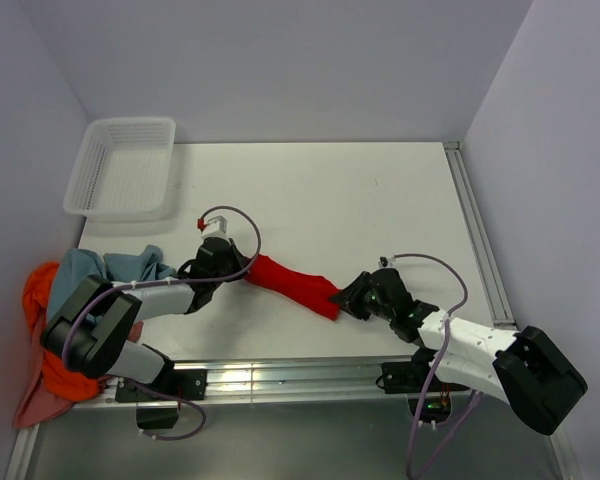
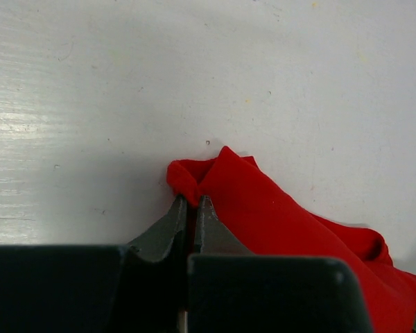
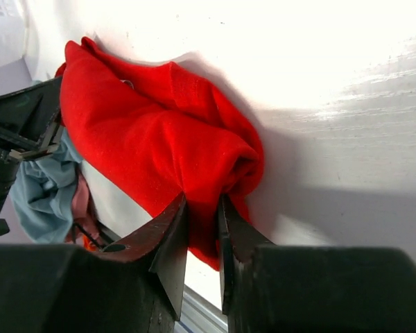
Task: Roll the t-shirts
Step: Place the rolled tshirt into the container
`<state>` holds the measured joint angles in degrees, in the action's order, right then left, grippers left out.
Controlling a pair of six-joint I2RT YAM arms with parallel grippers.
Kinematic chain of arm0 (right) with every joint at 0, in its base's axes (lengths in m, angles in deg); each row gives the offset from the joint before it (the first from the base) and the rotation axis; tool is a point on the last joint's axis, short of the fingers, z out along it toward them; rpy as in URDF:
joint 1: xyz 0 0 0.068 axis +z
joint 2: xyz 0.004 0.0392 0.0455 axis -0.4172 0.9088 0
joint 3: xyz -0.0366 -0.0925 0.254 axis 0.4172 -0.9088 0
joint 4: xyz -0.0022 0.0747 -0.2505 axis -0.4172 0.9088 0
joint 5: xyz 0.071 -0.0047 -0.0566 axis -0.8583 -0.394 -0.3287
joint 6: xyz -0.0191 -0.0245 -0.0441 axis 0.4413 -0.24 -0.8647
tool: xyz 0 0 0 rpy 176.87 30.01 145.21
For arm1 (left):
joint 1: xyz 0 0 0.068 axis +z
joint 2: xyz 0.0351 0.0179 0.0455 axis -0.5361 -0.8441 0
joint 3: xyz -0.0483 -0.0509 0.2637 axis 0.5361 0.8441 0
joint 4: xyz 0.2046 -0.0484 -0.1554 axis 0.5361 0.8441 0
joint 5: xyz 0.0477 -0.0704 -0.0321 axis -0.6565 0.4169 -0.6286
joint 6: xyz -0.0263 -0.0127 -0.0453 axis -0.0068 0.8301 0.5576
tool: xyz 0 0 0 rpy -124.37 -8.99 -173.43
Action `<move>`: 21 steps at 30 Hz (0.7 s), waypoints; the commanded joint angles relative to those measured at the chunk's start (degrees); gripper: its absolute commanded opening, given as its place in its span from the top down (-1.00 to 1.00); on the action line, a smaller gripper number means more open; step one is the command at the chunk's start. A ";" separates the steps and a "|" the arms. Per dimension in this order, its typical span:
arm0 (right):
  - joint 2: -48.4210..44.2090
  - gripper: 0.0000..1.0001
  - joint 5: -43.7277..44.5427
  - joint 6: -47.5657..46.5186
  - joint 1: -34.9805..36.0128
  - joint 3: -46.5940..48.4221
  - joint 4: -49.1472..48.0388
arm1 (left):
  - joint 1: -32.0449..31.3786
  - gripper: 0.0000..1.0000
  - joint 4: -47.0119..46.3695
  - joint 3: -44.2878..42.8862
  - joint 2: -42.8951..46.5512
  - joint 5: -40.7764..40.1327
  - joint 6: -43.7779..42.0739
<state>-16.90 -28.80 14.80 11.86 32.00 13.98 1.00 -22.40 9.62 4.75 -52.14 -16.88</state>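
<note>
A bright red t-shirt (image 1: 292, 284) lies bunched into a long roll across the near middle of the white table (image 1: 360, 200). My left gripper (image 1: 242, 272) is shut on its left end, pinching a fold of the red t-shirt (image 2: 263, 215) between the fingertips (image 2: 177, 211). My right gripper (image 1: 342, 298) is shut on its right end, with the red t-shirt (image 3: 159, 132) clamped between the fingers (image 3: 172, 218). Other t-shirts lie heaped at the near left: a blue-grey one (image 1: 115, 268), an orange one (image 1: 42, 290) and a pinkish one (image 1: 35, 405).
A white plastic mesh basket (image 1: 122, 168) stands at the far left corner of the table. A metal rail (image 1: 480, 240) runs along the table's right edge, another along the near edge (image 1: 280, 380). Walls close in the back and both sides.
</note>
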 commanded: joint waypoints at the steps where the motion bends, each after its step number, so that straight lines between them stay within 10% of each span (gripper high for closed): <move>1: -0.72 0.80 2.98 -2.10 0.23 2.32 1.60 | -1.45 0.99 1.71 -0.98 1.38 -1.19 0.57; 21: 17.36 1.00 -1.85 -20.55 -1.18 34.73 8.53 | 10.31 0.99 22.98 -23.63 5.24 -2.16 -2.94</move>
<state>-3.06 -29.41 -0.67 11.05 58.68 23.32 8.30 -1.66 -7.67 9.49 -54.45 -17.84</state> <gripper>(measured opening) 0.247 0.044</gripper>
